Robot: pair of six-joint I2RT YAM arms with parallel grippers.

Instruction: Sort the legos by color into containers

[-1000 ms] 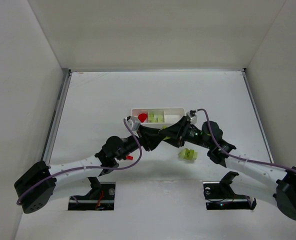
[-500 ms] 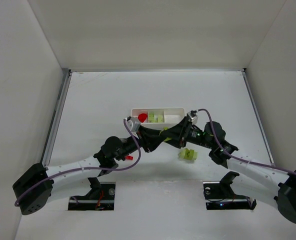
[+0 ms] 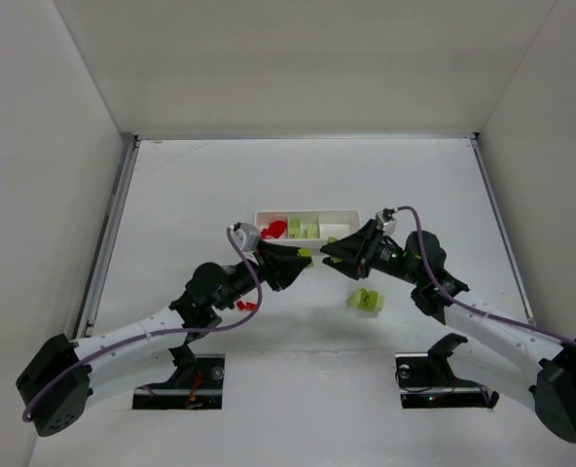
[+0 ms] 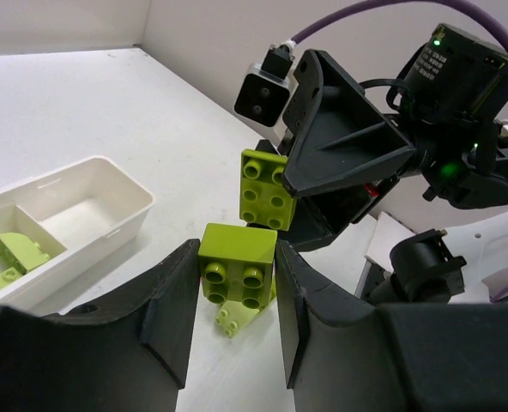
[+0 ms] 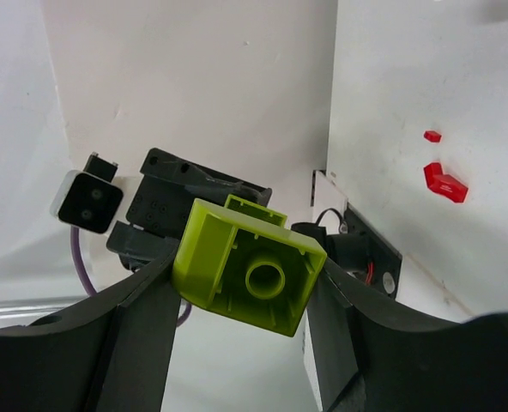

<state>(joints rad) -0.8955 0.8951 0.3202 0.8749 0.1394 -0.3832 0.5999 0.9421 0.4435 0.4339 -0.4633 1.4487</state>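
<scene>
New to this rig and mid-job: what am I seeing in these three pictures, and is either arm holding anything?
These are two robot arms bolted at the near edge of a white table. The wide picture looks down from above and behind them; the other two come from a camera on each wrist. The long white tray holds a red brick in its left compartment and sorted yellow-green bricks in the middle. On the table lie loose yellow-green bricks and red pieces. The left pincer grips one yellow-green brick; the right pincer grips a second yellow-green brick. They face each other in front of the tray, bricks apart.
</scene>
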